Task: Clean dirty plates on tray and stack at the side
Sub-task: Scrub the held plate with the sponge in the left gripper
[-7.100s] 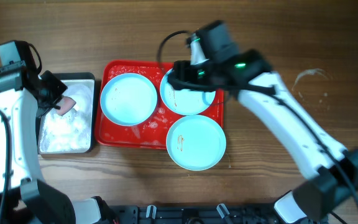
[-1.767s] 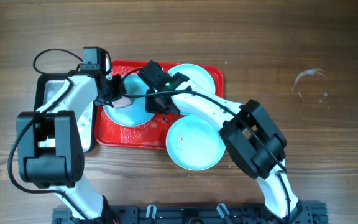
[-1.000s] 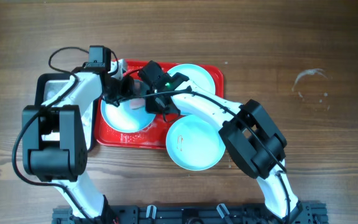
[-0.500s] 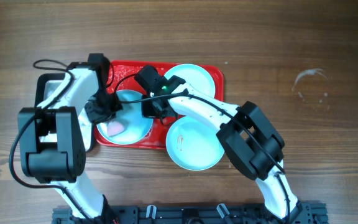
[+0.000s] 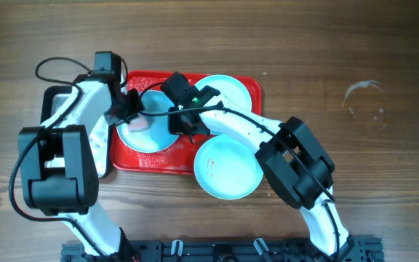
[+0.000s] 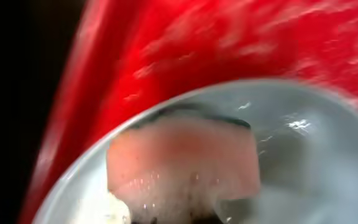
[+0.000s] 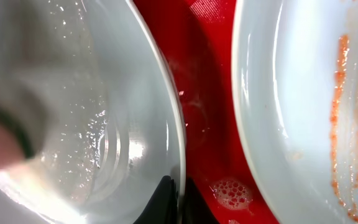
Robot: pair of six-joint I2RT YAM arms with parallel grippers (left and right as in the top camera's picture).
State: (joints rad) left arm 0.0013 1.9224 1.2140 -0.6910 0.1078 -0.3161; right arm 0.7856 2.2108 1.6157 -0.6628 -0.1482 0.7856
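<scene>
On the red tray [image 5: 191, 156] lie two pale plates. My left gripper [image 5: 131, 110] is shut on a pink soapy sponge [image 5: 141, 122] and presses it onto the far-left part of the left plate [image 5: 155, 135]. The left wrist view shows that sponge [image 6: 182, 165] foaming on the wet plate [image 6: 309, 162]. My right gripper [image 5: 180, 125] is shut on this plate's right rim; its black fingers [image 7: 166, 202] pinch the rim [image 7: 178, 143]. The second plate [image 5: 231, 91], streaked with orange sauce [image 7: 337, 93], sits at the tray's far right. A third plate [image 5: 228, 167] juts over the tray's near edge.
A black-rimmed metal tray [image 5: 47, 109] stands left of the red tray, mostly under my left arm. Soap bubbles [image 7: 232, 190] sit on the wet red tray [image 7: 204, 87] between the plates. A dried water mark [image 5: 362, 98] shows on the wooden table at the far right.
My left gripper has swept the sponge from the near-left part of the plate back to its far-left part. The right gripper has taken hold of the rim.
</scene>
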